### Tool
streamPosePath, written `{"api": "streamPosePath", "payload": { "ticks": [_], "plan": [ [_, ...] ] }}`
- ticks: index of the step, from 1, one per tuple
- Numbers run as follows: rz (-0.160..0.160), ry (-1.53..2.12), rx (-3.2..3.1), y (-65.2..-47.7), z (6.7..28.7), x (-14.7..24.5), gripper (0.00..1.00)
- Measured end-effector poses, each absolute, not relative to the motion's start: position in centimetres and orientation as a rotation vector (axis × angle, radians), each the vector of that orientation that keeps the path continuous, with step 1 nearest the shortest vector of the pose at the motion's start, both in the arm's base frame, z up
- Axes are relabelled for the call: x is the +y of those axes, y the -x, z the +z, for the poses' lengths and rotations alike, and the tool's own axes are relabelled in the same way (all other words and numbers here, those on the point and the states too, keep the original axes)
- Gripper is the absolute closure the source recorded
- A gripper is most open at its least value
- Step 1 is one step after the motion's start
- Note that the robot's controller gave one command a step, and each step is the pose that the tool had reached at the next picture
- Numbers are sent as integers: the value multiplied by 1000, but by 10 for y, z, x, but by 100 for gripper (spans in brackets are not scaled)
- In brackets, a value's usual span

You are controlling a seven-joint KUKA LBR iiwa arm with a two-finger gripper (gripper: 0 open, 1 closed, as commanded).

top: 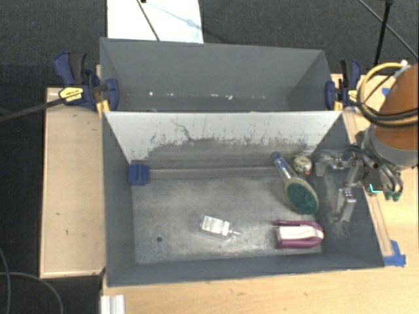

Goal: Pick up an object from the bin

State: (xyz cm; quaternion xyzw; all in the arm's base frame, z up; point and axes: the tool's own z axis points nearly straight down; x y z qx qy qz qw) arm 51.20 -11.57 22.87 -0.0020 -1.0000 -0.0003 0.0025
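Note:
My gripper (344,213) hangs low by the bin's right wall. Just to its left lies a brush with a dark green oval head (302,197) and a clear blue handle that points up and left. A small round beige thing (302,164) rests by that handle, near the back wall. Below and left of the gripper, a purple and white object (298,235) lies flat near the front wall. I see nothing held in the gripper.
A small clear bottle (216,226) lies at the front middle of the floor. A blue block (138,173) sits at the far left by the back wall. The arm, with its orange cover and cables, comes in over the right rim.

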Motion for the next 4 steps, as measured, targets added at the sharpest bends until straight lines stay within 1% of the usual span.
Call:
{"api": "streamPosePath", "payload": {
  "ticks": [1, 2, 3, 4],
  "plan": [
    [3, -90, -3167, -551, 76, -128, 0],
    [7, -100, -3182, -556, 83, -128, 100],
    [4, -100, -3160, -549, 76, -129, 0],
    [6, -104, -3173, -553, 80, -128, 100]
  ]
}}
